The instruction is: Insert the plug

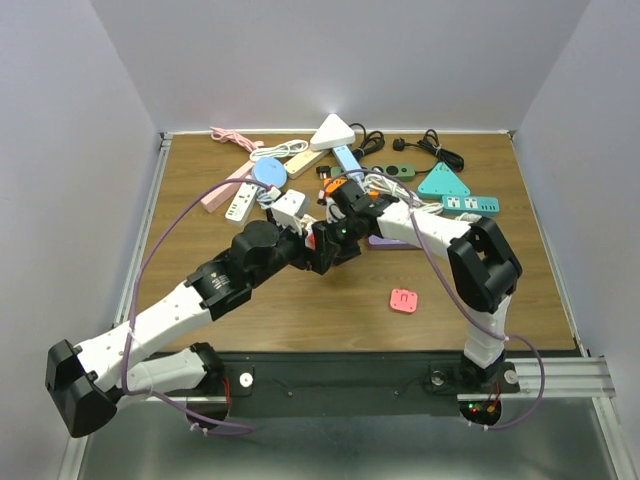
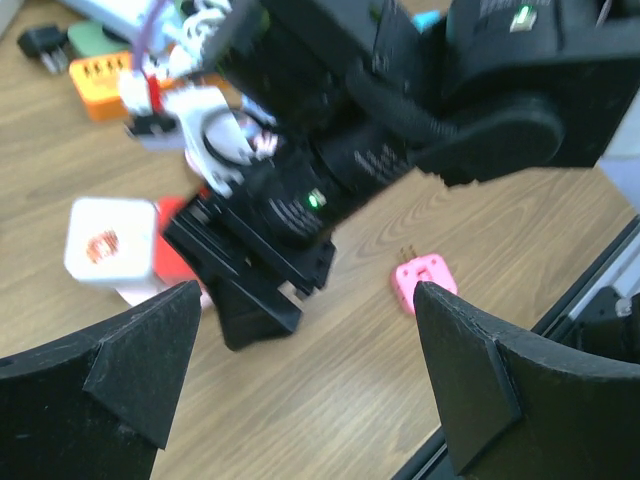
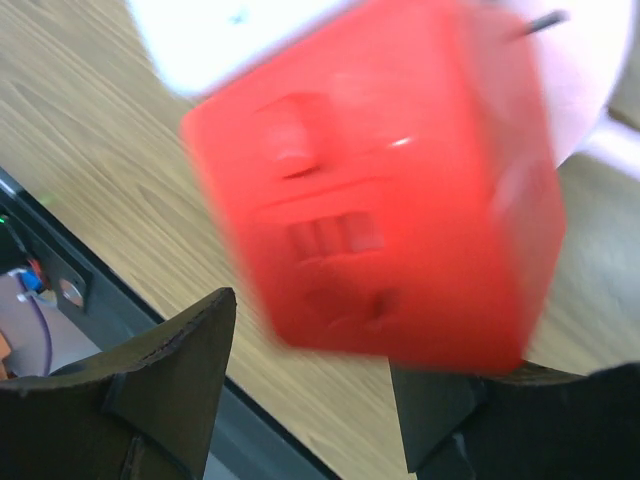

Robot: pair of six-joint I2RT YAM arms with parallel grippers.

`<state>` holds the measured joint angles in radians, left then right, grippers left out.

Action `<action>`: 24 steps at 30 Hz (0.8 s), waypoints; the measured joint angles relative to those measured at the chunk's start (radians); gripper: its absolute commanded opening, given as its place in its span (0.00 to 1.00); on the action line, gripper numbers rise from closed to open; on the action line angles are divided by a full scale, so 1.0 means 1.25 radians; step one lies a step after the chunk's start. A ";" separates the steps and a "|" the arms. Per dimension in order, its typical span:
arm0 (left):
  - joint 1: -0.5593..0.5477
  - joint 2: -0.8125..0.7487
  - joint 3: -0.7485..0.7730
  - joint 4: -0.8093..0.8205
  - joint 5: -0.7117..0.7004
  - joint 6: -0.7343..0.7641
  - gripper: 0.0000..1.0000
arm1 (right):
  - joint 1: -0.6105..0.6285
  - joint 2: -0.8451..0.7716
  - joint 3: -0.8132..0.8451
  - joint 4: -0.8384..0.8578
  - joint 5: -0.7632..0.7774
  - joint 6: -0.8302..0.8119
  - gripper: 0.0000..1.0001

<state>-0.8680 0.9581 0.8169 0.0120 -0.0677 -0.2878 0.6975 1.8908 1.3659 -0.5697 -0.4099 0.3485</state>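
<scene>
Hardly begun: no plug in any socket yet. Finds the plug loose on the worktop, near the front edge, well apart from the red cube. Shows left fingers spread wide and empty, right fingers parted, close to the cube, apparently gripping nothing. Leaves grasping, aligning, pushing in.

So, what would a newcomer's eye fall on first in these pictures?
A big red cube socket fills the right wrist view, close to the right fingers. From above, the left arm and right arm meet centrally, before a clutter of power strips along the far edge. A small pink plug lies alone nearer the bases.
</scene>
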 measured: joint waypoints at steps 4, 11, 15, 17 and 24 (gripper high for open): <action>0.002 0.000 -0.011 -0.026 -0.012 -0.008 0.99 | 0.011 0.057 0.086 0.017 -0.007 -0.006 0.70; 0.005 0.000 -0.014 -0.025 -0.022 -0.008 0.99 | 0.014 0.093 0.141 0.030 -0.010 -0.018 0.92; 0.005 0.000 -0.027 -0.023 -0.027 -0.008 0.99 | 0.014 0.053 0.098 0.036 0.001 -0.025 0.97; 0.005 0.001 -0.032 -0.021 -0.029 -0.008 0.99 | 0.014 0.006 0.059 0.031 0.015 -0.024 0.99; -0.020 0.058 -0.032 0.043 -0.045 -0.007 0.99 | 0.000 -0.242 -0.079 0.010 0.092 -0.012 1.00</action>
<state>-0.8932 1.0306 0.7773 0.0662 -0.1246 -0.2966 0.6979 1.5883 1.2675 -0.5571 -0.2955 0.3336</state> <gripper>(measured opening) 0.986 0.994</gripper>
